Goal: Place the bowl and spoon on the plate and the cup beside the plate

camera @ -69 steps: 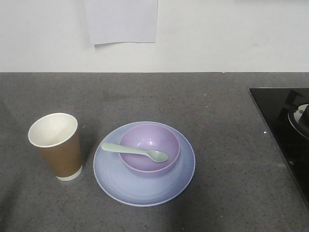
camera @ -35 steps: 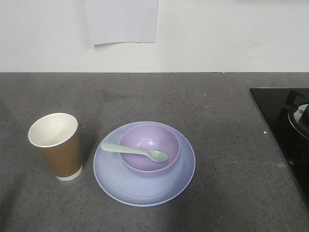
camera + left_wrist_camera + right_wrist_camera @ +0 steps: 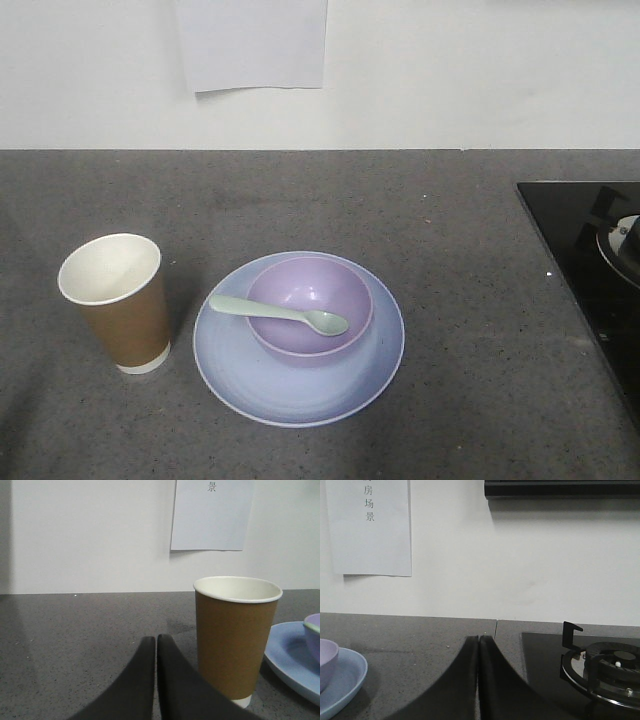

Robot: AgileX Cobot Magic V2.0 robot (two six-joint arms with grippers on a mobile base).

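Note:
The lavender bowl (image 3: 310,318) sits on the pale blue plate (image 3: 250,385) in the middle of the counter. The mint-green spoon (image 3: 280,314) lies across the bowl, its handle sticking out to the left. The brown paper cup (image 3: 117,303) stands upright just left of the plate, apart from it. Neither gripper shows in the front view. In the left wrist view my left gripper (image 3: 156,639) is shut and empty, low over the counter, left of the cup (image 3: 235,635). My right gripper (image 3: 479,638) is shut and empty, to the right of the plate (image 3: 345,680).
A black glass hob (image 3: 590,270) with a burner (image 3: 605,670) lies on the counter's right side. A white wall with a paper sheet (image 3: 252,42) stands behind the grey counter (image 3: 450,230).

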